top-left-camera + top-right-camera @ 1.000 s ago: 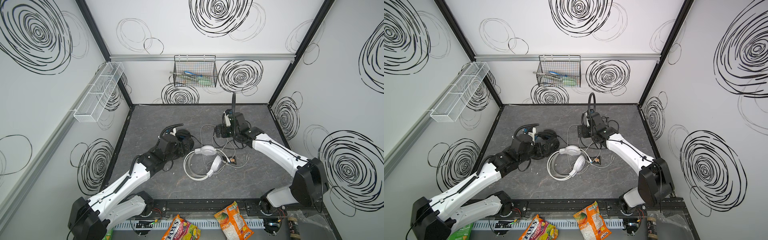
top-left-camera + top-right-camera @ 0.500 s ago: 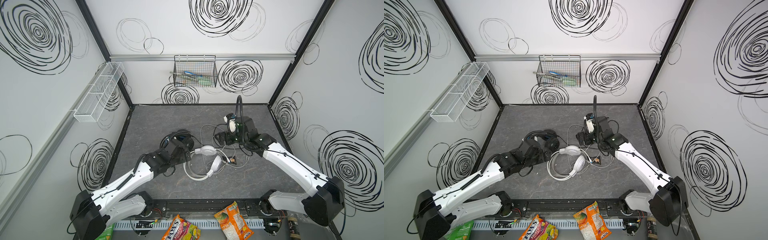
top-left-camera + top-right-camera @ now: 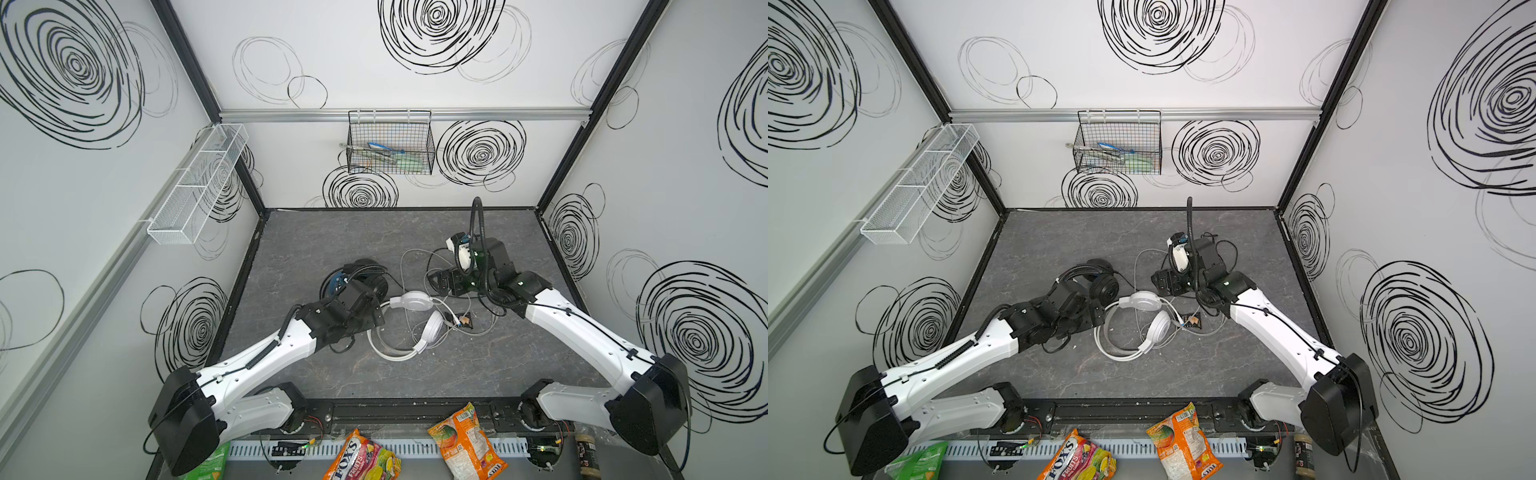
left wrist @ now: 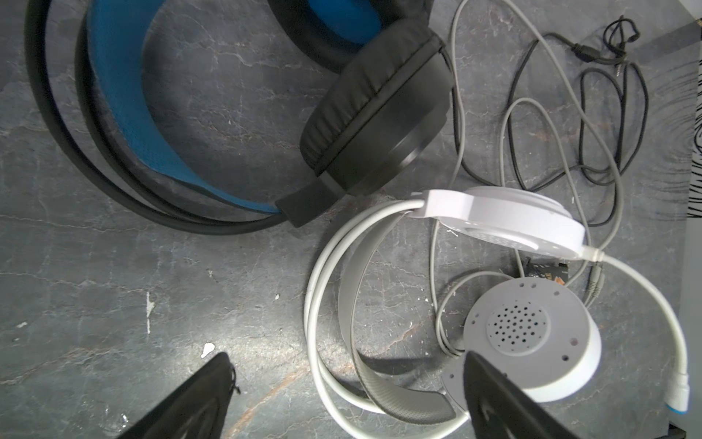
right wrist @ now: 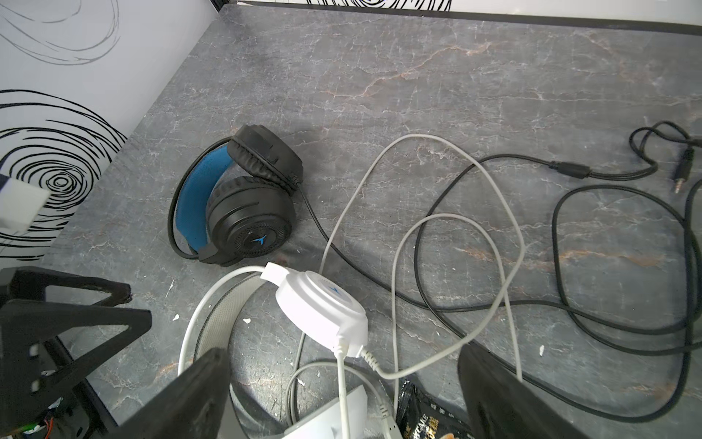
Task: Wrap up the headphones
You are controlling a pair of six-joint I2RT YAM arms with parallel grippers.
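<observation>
The white headphones (image 3: 413,300) lie in the middle of the table, headband (image 4: 380,395) flat and the white cable (image 5: 418,220) looped loosely behind them. Just left of them sit the black headphones (image 3: 365,274), with a blue-lined band (image 4: 125,114) and a black cable (image 5: 569,304) sprawling to the right. My left gripper (image 3: 377,318) (image 4: 345,380) is open, low over the white headband, its fingers on either side of it and holding nothing. My right gripper (image 3: 438,282) (image 5: 342,380) is open above the white ear cup (image 5: 323,308) and its cable exit, empty.
A small dark snack packet (image 3: 463,322) lies among the cables, right of the white headset. A wire basket (image 3: 390,145) hangs on the back wall and a white mesh shelf (image 3: 195,187) on the left wall. Snack bags (image 3: 465,440) lie past the front rail.
My left gripper has moved lower, from the black headphones toward the white headband. My right gripper has moved level toward the white ear cup. Both stayed open.
</observation>
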